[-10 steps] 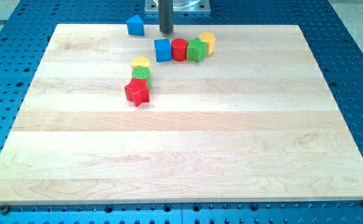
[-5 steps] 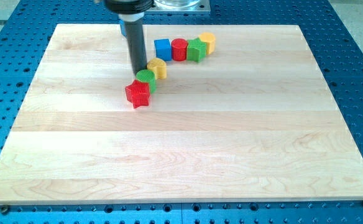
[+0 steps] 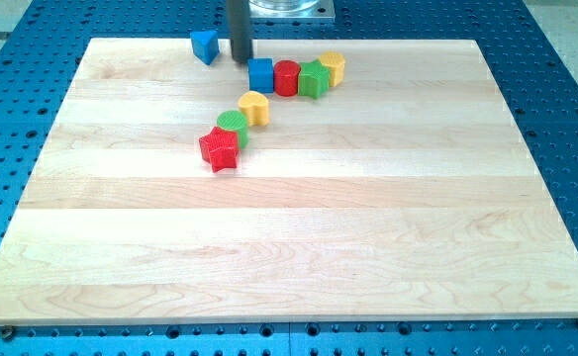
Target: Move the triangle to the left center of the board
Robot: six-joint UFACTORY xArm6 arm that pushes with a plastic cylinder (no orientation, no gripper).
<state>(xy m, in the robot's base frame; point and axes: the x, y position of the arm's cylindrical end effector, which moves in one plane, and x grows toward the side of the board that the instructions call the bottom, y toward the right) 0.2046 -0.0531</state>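
rig: one arm ending in a plain dark rod; there is no gripper in view, so released or clenched cannot be told.
my tip point(image 3: 240, 59): at the far edge of the table, between the blue triangle and the blue cube, a little nearer the cube, touching neither as far as can be made out.
blue triangle point(image 3: 204, 45): the task's thing; it sits at the far edge, left of centre, just left of my tip, tilted with a corner toward the near side.
table point(image 3: 299, 257): pale wooden board; its left centre lies well apart from the triangle, toward the near left.
far row: blue cube point(image 3: 260, 75), red cylinder point(image 3: 286, 77), green block point(image 3: 314, 78) and yellow block point(image 3: 332, 66), touching in a line to the right of my tip.
diagonal trio: yellow heart-like block point(image 3: 254, 107), green round block point(image 3: 233, 126) and red star point(image 3: 219, 148), touching, nearer than the triangle.
step in hand: by my judgement, lining up behind the triangle; the push itself looks not yet begun.
next move calls for: getting my tip to the triangle's far right side, then pushing near and left, steering clear of the trio.
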